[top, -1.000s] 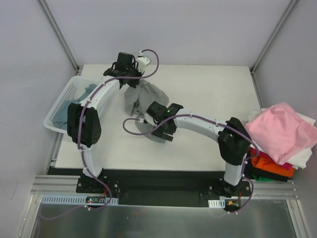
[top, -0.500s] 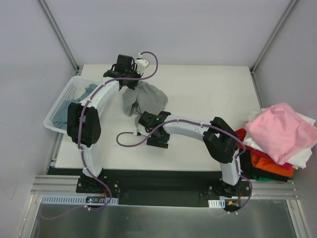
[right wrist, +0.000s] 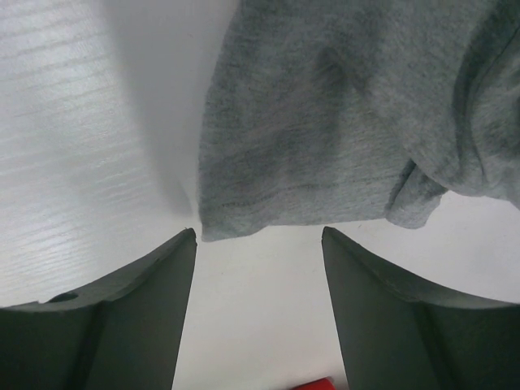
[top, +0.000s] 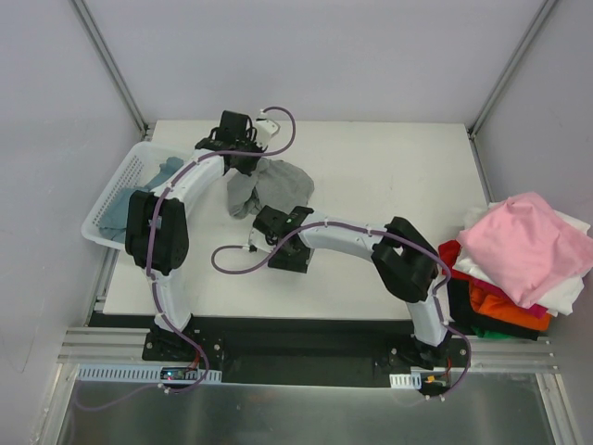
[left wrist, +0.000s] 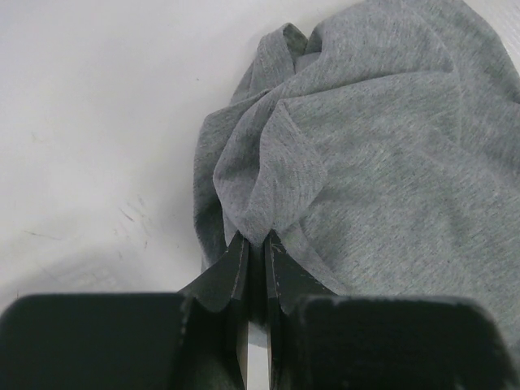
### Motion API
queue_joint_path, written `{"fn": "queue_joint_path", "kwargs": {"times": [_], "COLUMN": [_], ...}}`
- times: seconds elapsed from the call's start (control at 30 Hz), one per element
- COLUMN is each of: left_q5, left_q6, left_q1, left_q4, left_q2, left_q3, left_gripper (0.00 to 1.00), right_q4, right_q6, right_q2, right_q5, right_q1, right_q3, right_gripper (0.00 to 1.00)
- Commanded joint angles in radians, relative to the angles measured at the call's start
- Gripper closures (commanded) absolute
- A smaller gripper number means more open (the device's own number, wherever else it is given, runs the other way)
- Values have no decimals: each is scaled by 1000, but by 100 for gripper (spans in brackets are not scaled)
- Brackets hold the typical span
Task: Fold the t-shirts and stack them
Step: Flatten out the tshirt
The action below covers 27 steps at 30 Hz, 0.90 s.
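A light heather-grey t-shirt (top: 278, 184) lies crumpled on the white table at the back left. My left gripper (top: 245, 158) is shut on a bunched fold at its far-left edge; the left wrist view shows the cloth (left wrist: 366, 146) pinched between the fingertips of that gripper (left wrist: 254, 237). My right gripper (top: 266, 222) is open and empty just in front of the shirt's near edge. In the right wrist view the grey hem (right wrist: 325, 138) lies just ahead of that gripper (right wrist: 258, 231), with bare table between the fingers.
A white slatted basket (top: 104, 199) at the left table edge holds a blue-teal shirt (top: 119, 211). Off the right edge sits a pile with a pink shirt (top: 523, 246) on top, then white (top: 567, 297), orange (top: 500, 304) and red (top: 456, 252) ones.
My right gripper has moved left, up to the shirt's near edge. The grey shirt has drawn in and bunched toward my left gripper, which still holds it.
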Motion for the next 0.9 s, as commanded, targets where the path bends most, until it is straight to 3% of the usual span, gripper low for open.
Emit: {"fn": "queue_joint_path", "kwargs": {"times": [0.0, 0.3, 0.4, 0.7, 0.87], "left_q5": [-1, -13, -12, -20, -32], "left_q6": [17, 31, 32, 37, 45], "left_q1": [-2, -2, -2, -2, -2], "left_q4": [25, 48, 53, 73, 82], "left_q2": [-55, -40, -41, -84, -110], "left_q3": [-25, -45, -55, -114, -159], "left_gripper": [100, 100, 100, 100, 100], "right_q4": [5, 20, 23, 17, 6], "right_q6": [-15, -22, -27, -41, -70], "right_q2": [20, 37, 46, 49, 58], "right_q5": [-34, -35, -44, -129, -176], "right_q1": [1, -5, -11, -44, -51], "right_q3": [39, 15, 7, -4, -15], "right_gripper": [34, 37, 44, 51, 66]}}
